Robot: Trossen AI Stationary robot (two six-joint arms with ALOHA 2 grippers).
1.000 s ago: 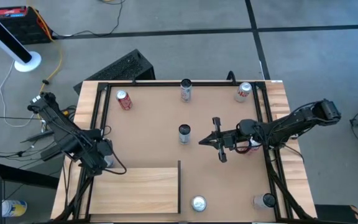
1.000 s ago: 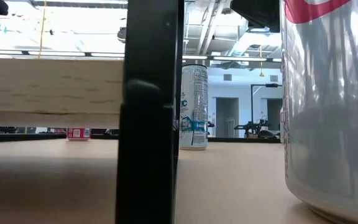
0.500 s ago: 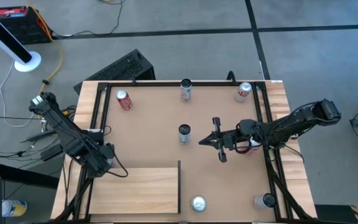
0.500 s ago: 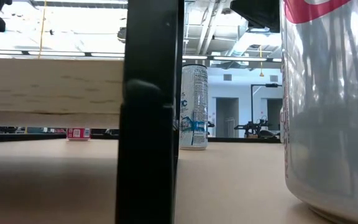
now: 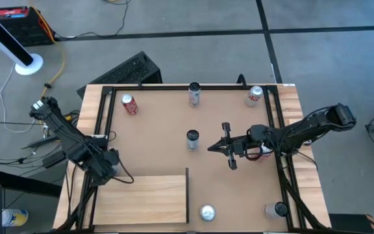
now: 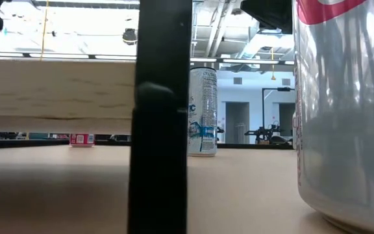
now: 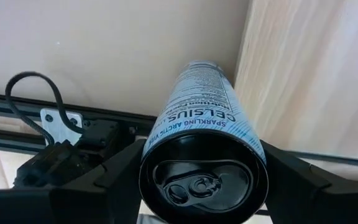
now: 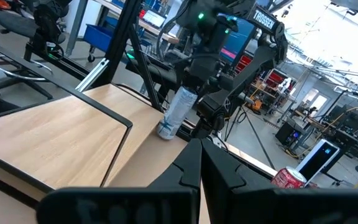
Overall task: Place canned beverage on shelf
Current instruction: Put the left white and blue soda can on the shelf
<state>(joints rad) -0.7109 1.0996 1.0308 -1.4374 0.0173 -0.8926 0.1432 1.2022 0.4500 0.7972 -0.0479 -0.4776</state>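
Note:
My left gripper [image 5: 107, 166] is at the table's left edge, just beyond the far left corner of the shelf [image 5: 141, 198], a pale wood board with a thin black rail [image 5: 187, 194] on its right side. It is shut on a slim white and blue can [image 7: 204, 118], which also shows in the right wrist view [image 8: 176, 112]. My right gripper [image 5: 211, 148] is shut and empty above the table's middle, pointing toward the left edge, right of a standing can [image 5: 192, 138]. My left gripper pinches the slim can near its top end [image 7: 166, 140] between its two fingers [image 7: 120, 171], one on each side. The can points away from the wrist and is upright, bottom end [image 8: 165, 129] down by the shelf's far edge. Whether that end touches the table, I cannot tell.
Cans stand at the far edge: a red one [image 5: 130, 104], one in the middle [image 5: 194, 93], one at the right [image 5: 255, 95]. Two more are at the near edge [image 5: 207, 212] [image 5: 279, 209]. A red can [image 5: 263, 153] lies under my right arm. Black frame rails [image 5: 101, 130] border the table.
My left gripper has come down a little and closed on the slim can. My right gripper has kept still.

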